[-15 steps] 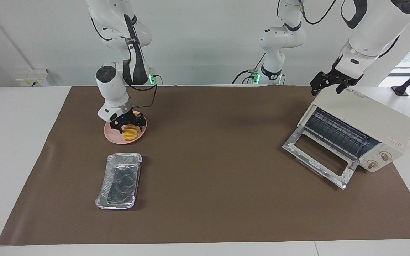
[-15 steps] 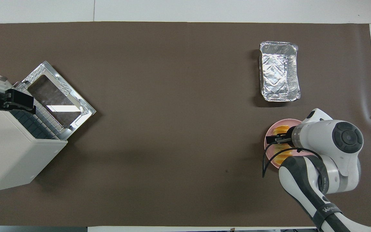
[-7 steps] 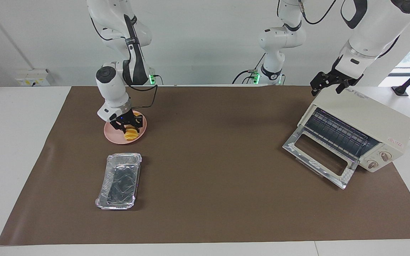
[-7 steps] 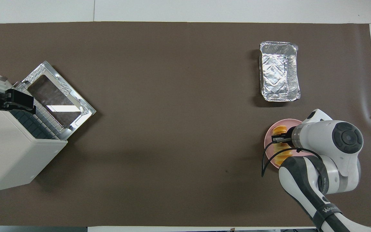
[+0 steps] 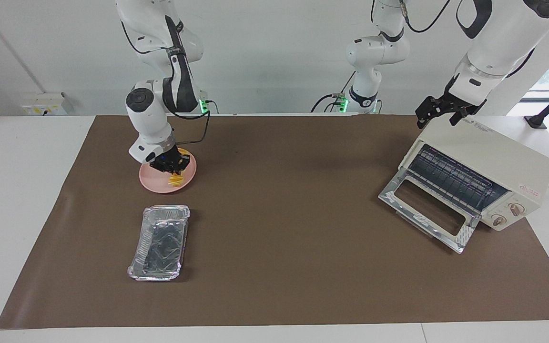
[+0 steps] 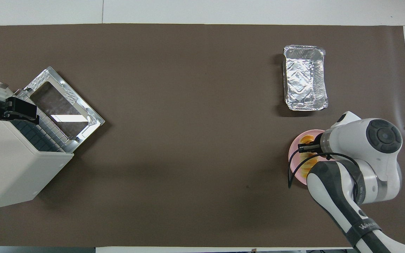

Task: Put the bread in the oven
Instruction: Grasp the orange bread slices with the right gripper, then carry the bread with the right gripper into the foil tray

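Observation:
The bread (image 5: 176, 179), a small golden-yellow ridged loaf, lies on a round pink plate (image 5: 152, 184) toward the right arm's end of the table. My right gripper (image 5: 173, 166) is down on the plate, shut on the bread's middle, so only the loaf's ends show. From overhead the bread (image 6: 307, 140) peeks out beside the right gripper (image 6: 306, 149). The cream-white oven (image 5: 491, 155) stands at the left arm's end with its glass door (image 5: 427, 209) dropped open and the wire rack showing. My left gripper (image 5: 439, 113) hangs open over the oven's top, holding nothing.
A silver foil tray (image 5: 160, 236) sits on the brown mat, farther from the robots than the plate (image 6: 294, 160). The left arm's base (image 5: 365, 95) stands at the robots' edge of the table. The oven (image 6: 12, 165) is angled toward the table's middle.
My right gripper's fingers have drawn together onto the bread, and its wrist has risen slightly. The left arm has not moved.

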